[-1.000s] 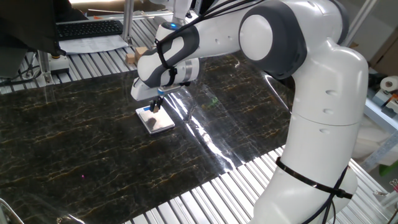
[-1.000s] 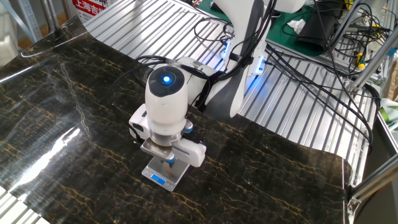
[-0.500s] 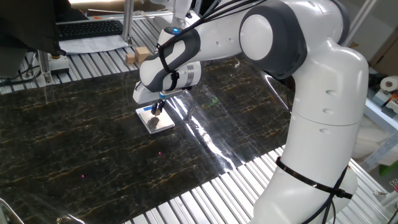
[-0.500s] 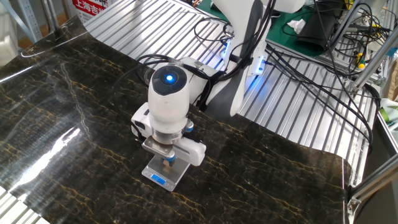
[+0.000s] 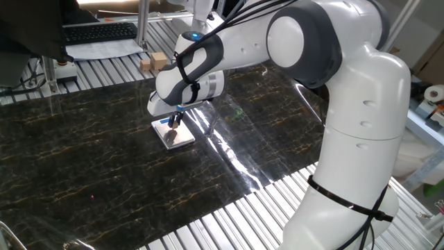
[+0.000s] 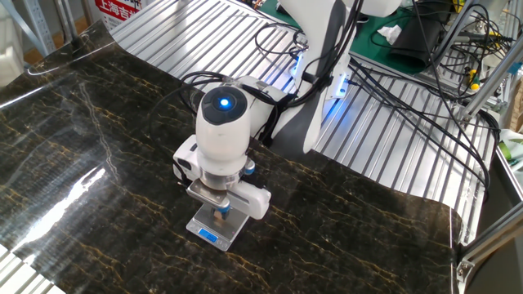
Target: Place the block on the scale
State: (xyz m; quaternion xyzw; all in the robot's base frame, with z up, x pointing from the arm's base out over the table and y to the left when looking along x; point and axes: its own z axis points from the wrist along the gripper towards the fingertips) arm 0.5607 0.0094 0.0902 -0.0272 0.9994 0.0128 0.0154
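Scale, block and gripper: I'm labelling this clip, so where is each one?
scale (image 6: 209, 235), the other fixed view, on its blue strip.
block (image 6: 220, 215), the other fixed view, on its tan face between the fingers.
gripper (image 5: 174, 120), one fixed view, midway between the fingertips above the scale.

The gripper (image 5: 173, 119) hangs over the scale (image 5: 173, 133), apparently pinching the block (image 5: 173, 122).
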